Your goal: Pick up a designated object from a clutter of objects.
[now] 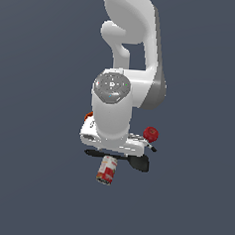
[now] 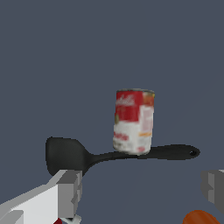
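Overhead, arm bent down over clutter; claw spread wide, released, apparently short of can.

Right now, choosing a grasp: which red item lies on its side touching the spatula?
The red-and-white cylindrical can, against the black spatula; the red ball sits apart.

a flat, uniform slate-blue surface fills both views from edge to edge, with no seam, wall, window or furniture to be seen. the light is even and soft; only faint shading shows on the ground, toward 6 o'clock.
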Available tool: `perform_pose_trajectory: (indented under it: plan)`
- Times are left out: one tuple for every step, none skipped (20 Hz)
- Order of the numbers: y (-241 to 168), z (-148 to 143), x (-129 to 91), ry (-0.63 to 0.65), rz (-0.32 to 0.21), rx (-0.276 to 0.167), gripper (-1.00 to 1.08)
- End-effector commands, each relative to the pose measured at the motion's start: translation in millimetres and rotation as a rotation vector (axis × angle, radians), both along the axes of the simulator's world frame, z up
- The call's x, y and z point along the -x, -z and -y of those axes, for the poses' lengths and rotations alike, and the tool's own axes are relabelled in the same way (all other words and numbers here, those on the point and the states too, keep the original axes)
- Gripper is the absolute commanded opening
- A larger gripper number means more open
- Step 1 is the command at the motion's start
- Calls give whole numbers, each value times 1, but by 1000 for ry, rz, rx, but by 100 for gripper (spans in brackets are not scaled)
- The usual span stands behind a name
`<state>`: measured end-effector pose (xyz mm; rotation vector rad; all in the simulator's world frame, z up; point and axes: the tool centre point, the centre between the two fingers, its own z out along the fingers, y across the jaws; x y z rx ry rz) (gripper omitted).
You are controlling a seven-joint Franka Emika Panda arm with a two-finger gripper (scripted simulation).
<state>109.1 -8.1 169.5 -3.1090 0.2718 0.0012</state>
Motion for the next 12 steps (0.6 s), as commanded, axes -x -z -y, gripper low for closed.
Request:
perform_pose_trajectory:
  plan:
    - [20,5,-9,21,0,5,100]
    - [27,7,-12,28,0,7,100]
    - [33,9,-14,35,0,9,100]
    - [39,11,-17,41,-1,10,100]
    - [45,12,-19,47,-1,12,100]
    - [50,14,-20,52,-1,13,100]
    - [55,15,-22,56,-1,15,100]
    - [59,16,-23,60,-1,16,100]
    - [63,17,-24,64,-1,17,100]
    - [66,18,-25,67,-2,18,100]
    - [69,19,-26,69,-2,19,100]
    - [72,19,-27,71,-2,19,100]
